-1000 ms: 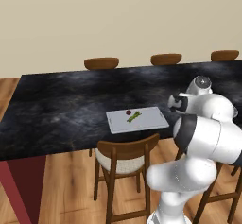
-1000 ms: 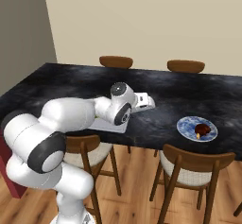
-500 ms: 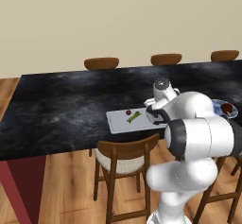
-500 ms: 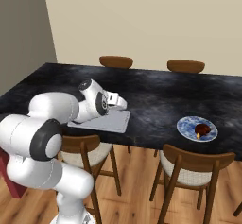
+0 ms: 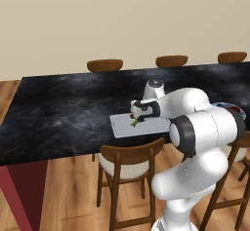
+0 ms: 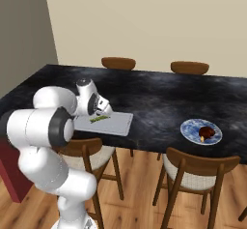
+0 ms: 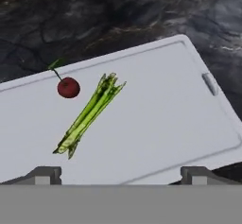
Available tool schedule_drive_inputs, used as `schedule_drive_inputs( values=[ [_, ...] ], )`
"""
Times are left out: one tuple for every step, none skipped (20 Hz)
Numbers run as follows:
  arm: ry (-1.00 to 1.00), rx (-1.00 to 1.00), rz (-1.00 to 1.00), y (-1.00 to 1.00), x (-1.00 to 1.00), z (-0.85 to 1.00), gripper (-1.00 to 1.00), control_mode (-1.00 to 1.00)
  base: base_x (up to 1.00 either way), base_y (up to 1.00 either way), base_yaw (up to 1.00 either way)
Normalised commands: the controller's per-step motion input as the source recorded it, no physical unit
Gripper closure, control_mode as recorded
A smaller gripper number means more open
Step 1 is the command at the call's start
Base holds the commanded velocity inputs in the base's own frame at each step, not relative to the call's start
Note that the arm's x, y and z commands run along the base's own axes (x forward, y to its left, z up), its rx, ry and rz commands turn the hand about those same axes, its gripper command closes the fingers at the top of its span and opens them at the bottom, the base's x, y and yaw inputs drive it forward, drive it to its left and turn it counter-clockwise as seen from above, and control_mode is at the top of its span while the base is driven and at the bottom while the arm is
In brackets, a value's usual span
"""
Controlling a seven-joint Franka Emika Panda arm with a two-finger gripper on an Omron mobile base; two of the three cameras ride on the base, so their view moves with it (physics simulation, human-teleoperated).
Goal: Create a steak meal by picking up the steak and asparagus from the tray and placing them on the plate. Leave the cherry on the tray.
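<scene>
The gripper (image 7: 121,173) hangs empty, fingers spread wide, over the tray (image 7: 189,105). The asparagus (image 7: 87,112) lies mid-frame, the cherry (image 7: 68,87) just upper left. The steak (image 6: 207,132) apparently sits on the plate (image 6: 190,127). Next: descend, straddle the stalk, avoid the cherry.

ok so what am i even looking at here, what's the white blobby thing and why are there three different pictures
The white thing is a robot arm in a simulated kitchen. Two pictures come from cameras on its base, behind it to the left and to the right. The third looks out from its hand, down past the open, empty end effector.

On the dark counter lies a grey-white tray holding a green asparagus and a cherry, apart from each other. Further along, in the right base view, a blue plate already carries the steak. The end effector hovers over the tray, probably to pick up the asparagus next.
</scene>
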Motion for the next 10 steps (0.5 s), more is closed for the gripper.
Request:
schedule_drive_inputs(
  values=[
    [0.08,0.17,0.0,0.49,0.42,-0.51,-1.0,-1.0,0.0,0.0,0.0],
    [0.05,0.11,0.0,0.58,0.36,-0.56,-1.0,-1.0,0.0,0.0,0.0],
    [0.05,0.07,0.0,0.57,0.38,-0.64,-1.0,-1.0,0.0,0.0,0.0],
    [0.04,0.03,0.0,0.49,0.43,-0.66,-1.0,-1.0,0.0,0.0,0.0],
    [0.01,0.0,0.0,0.46,0.39,-0.64,-1.0,-1.0,0.0,0.0,0.0],
    [0.04,0.0,0.0,0.4,0.36,-0.61,-1.0,-1.0,0.0,0.0,0.0],
    [0.03,0.0,0.0,0.34,0.31,-0.6,-1.0,-1.0,0.0,0.0,0.0],
    [0.04,0.0,0.0,0.33,0.36,-0.57,-1.0,-1.0,0.0,0.0,0.0],
    [0.03,0.0,0.0,0.31,0.41,-0.54,-1.0,-1.0,0.0,0.0,0.0],
    [0.01,0.0,0.0,0.19,0.39,-0.53,-1.0,-1.0,0.0,0.0,0.0]
  ],
)
